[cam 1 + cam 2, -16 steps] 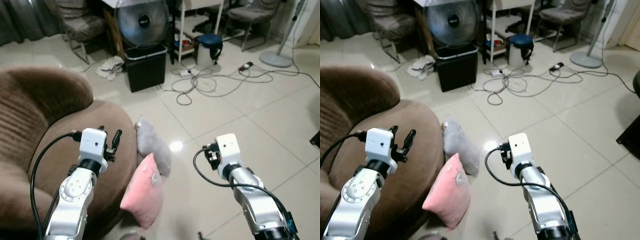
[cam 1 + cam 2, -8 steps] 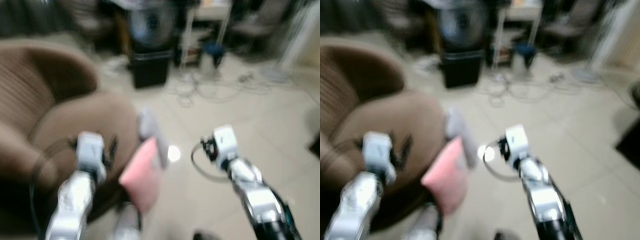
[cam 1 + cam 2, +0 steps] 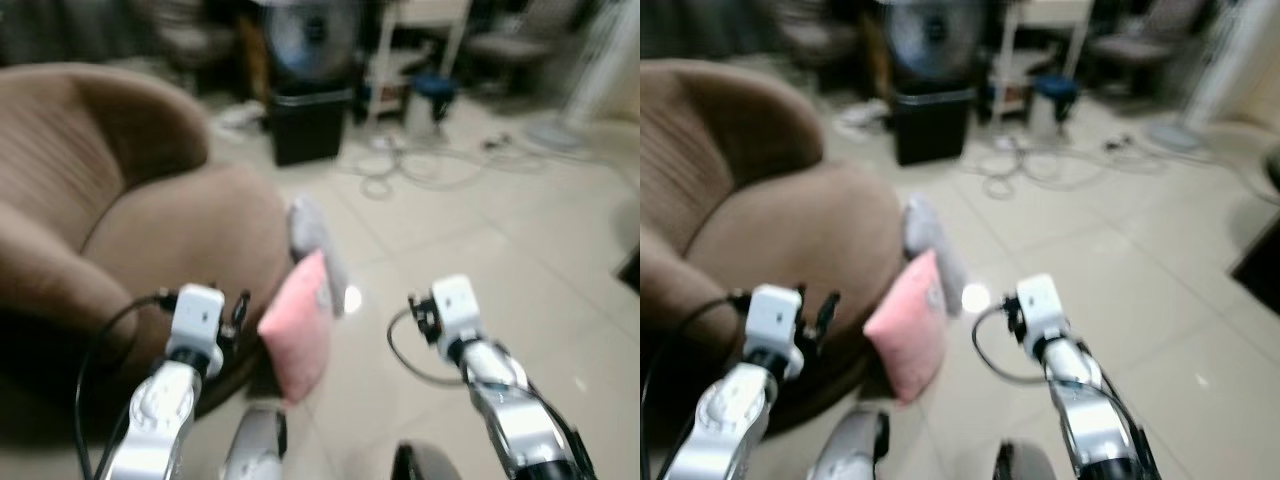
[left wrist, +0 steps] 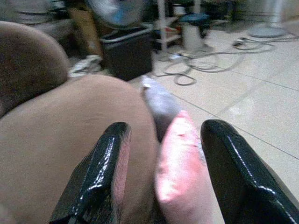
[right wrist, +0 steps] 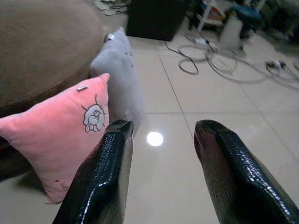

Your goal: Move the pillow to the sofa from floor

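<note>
A pink pillow [image 3: 300, 322] with a small cartoon patch [image 5: 93, 116] stands on edge on the tiled floor, leaning against the brown sofa [image 3: 110, 230]. Behind it a grey pillow [image 3: 318, 248] also leans on the sofa. My left gripper [image 4: 161, 182] is open, hovering over the sofa seat's edge just left of the pink pillow [image 4: 180, 172]. To the pillow's right, above the floor, my right gripper [image 5: 161, 175] is open and empty, facing the pillows.
A black bin [image 3: 308, 125] with a fan [image 3: 310, 35] on it stands beyond the sofa. Tangled cables [image 3: 420, 165] lie on the tiles, near a blue-topped stool [image 3: 432, 95] and white shelving. Open tiled floor [image 3: 520, 250] spreads to the right.
The camera has shifted, bringing the sofa and pillows further up and right in the picture; the views are blurred. Both grippers stay open, holding nothing.
</note>
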You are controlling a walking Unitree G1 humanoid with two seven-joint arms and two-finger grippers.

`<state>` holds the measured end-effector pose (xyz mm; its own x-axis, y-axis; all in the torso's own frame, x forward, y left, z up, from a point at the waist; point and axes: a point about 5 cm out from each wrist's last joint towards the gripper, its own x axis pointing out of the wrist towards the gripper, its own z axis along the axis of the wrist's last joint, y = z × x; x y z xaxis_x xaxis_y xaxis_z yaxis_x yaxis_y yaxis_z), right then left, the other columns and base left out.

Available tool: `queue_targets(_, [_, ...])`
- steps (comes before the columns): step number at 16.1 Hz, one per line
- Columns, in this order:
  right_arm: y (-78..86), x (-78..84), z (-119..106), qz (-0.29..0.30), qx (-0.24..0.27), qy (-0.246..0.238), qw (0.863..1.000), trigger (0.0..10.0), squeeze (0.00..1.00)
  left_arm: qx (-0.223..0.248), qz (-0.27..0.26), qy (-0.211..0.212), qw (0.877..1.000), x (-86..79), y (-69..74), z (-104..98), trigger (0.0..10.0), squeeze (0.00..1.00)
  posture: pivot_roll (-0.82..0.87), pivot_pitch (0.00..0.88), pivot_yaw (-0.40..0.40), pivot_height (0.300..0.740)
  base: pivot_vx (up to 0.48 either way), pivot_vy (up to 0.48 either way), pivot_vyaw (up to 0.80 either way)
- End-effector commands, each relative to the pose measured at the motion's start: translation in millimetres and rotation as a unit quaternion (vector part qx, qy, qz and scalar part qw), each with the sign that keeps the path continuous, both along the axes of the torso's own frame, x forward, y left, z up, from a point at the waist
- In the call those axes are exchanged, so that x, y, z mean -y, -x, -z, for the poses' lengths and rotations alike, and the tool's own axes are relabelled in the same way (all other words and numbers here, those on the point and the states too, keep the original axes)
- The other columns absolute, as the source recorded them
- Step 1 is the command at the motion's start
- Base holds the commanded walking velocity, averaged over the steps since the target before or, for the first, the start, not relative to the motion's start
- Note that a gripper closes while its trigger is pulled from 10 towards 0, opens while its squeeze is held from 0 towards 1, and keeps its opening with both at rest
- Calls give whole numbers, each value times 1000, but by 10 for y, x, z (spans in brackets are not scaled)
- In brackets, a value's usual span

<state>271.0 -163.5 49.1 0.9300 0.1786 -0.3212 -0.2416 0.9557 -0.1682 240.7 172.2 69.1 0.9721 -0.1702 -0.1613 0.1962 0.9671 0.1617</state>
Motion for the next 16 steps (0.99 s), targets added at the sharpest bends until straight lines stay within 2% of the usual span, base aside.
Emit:
queue_targets(1, [-14,120,-56,13,7,-5,1000,10000,0,14,24,1,1000,122,-63,-43,10000,0,68,0,-22,648,0,0,0])
queue_targets(5, [2,197,-95,5,15,23,1000,10000,0,4,51,9,999,256,-135,22,10000,0,-7,0,7,648,278,0,0])
queue_targets(7, [18,230,-71,5,9,23,1000,10000,0,4,38,6,999,198,-112,41,10000,0,35,0,-25,648,379,0,0])
queue_targets(8, [22,189,40,4,-12,22,1000,10000,0,4,1,-3,1000,52,-84,74,10000,0,70,0,-27,648,390,0,0])
queue_targets(9, [9,128,18,-11,-6,19,1000,10000,0,5,-6,12,1000,32,-40,56,10000,0,69,0,-24,648,424,0,0])
queue_targets(12, [20,57,42,-21,-9,16,1000,10000,0,-6,15,-12,1000,26,8,124,10000,0,84,0,-30,648,441,0,0])
queue_targets(16, [75,18,73,-31,-16,16,999,10000,0,-2,7,-7,1000,2,10,97,10000,0,99,0,-26,648,439,0,0])
